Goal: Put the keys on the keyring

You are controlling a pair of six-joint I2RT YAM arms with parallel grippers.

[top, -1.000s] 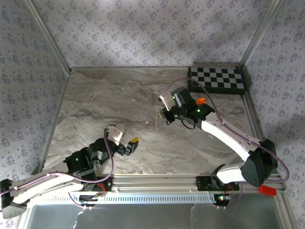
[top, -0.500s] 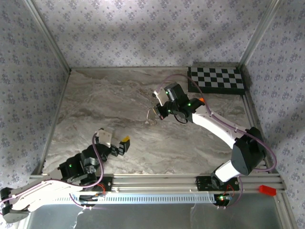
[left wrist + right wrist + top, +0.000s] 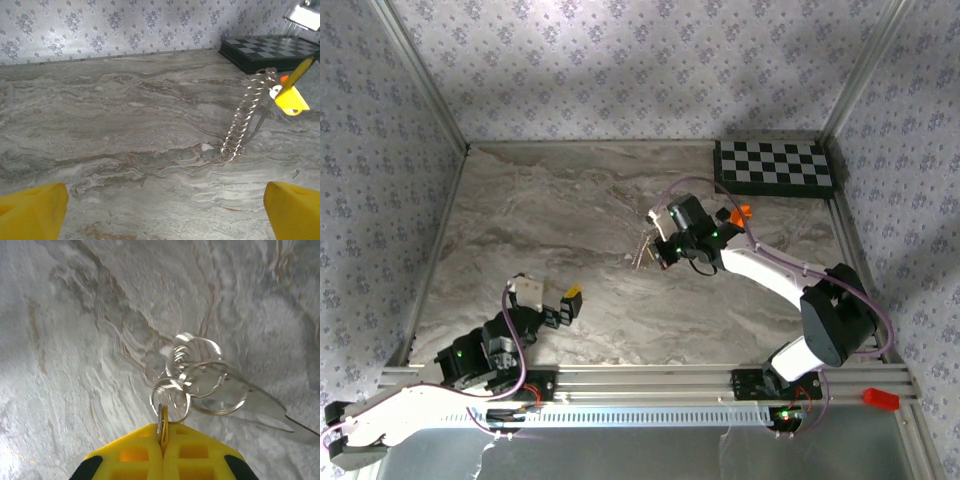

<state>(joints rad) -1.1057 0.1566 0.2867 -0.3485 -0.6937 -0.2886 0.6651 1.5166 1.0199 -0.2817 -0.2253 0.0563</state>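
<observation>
My right gripper (image 3: 162,434) is shut on two thin flat keys (image 3: 162,421) seen edge-on, one yellow and one silvery. A silver keyring (image 3: 170,399) loops through them, with more rings (image 3: 212,385) and a silvery blade (image 3: 262,407) hanging beyond. From above, the right gripper (image 3: 657,251) holds this bunch (image 3: 640,252) mid-table. In the left wrist view the ring chain (image 3: 245,112) dangles from the right gripper's yellow pad (image 3: 290,99) down to the marble. My left gripper (image 3: 561,305) is open and empty at the near left, its yellow pads (image 3: 31,212) far apart.
A black-and-white checkerboard (image 3: 777,166) lies at the back right corner of the marble table (image 3: 550,210). Patterned walls close in the back and both sides. A small orange piece (image 3: 741,211) lies on the table behind the right arm.
The left arm has drawn back toward the near left corner, still open. The right gripper, still shut on the bunch, swung left and then came slightly back toward the near side.
</observation>
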